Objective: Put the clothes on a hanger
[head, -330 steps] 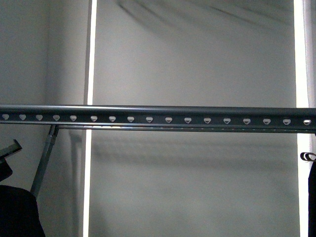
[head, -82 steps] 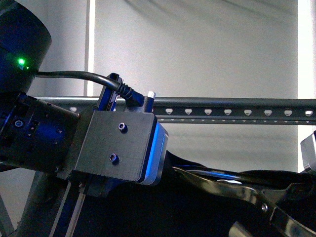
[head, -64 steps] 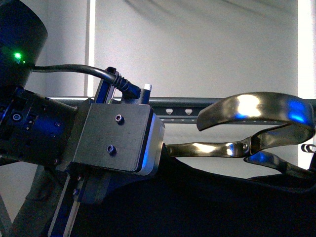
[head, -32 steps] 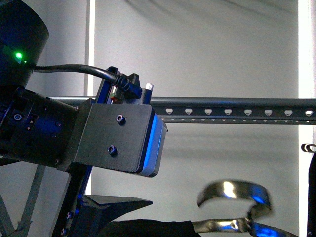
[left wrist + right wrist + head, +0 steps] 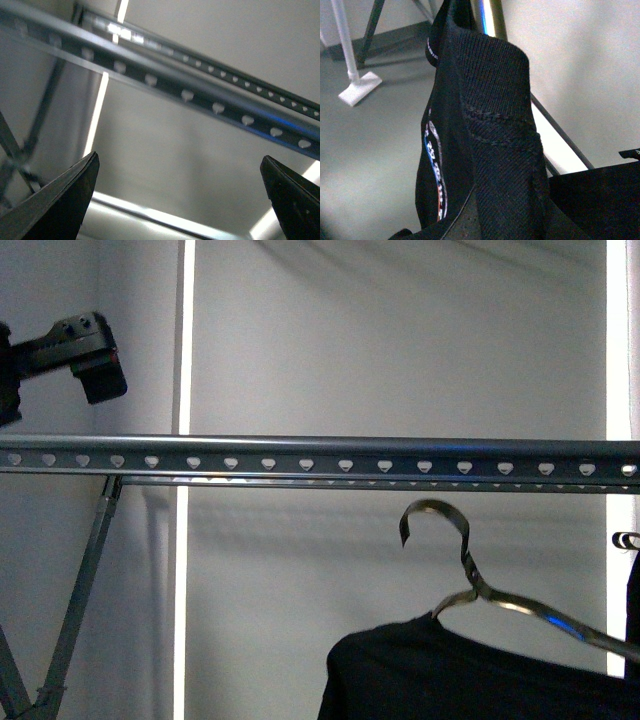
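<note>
The rail (image 5: 320, 457) ran flat across the middle of the front view, with a row of small pale holes along it. A slanted leg (image 5: 82, 575) went down from it at the lower left. A dark part of the left arm (image 5: 70, 345) stuck in at the upper left, above the rail and not touching it.

The shirt (image 5: 450, 675) was at the lower right of the front view, under the rail. It sat on a shiny coat hanger (image 5: 470, 585). The curved hook pointed up, but it was below the rail and did not touch it. At the far right edge hung a thin black strip (image 5: 633, 600) with a small ring (image 5: 625, 539) on top.

In the left wrist view the left gripper (image 5: 178, 165) was spread wide, with one dark fingertip (image 5: 62, 197) low on each side. Nothing was between them. The rail crossed on a slant above, well apart from the fingers.

In the right wrist view the shirt's black collar filled the middle, very close. Only a rough grey bit of the right gripper (image 5: 466, 226) showed at the bottom edge, right against the cloth. I cannot tell if it was pinching the shirt.
</note>
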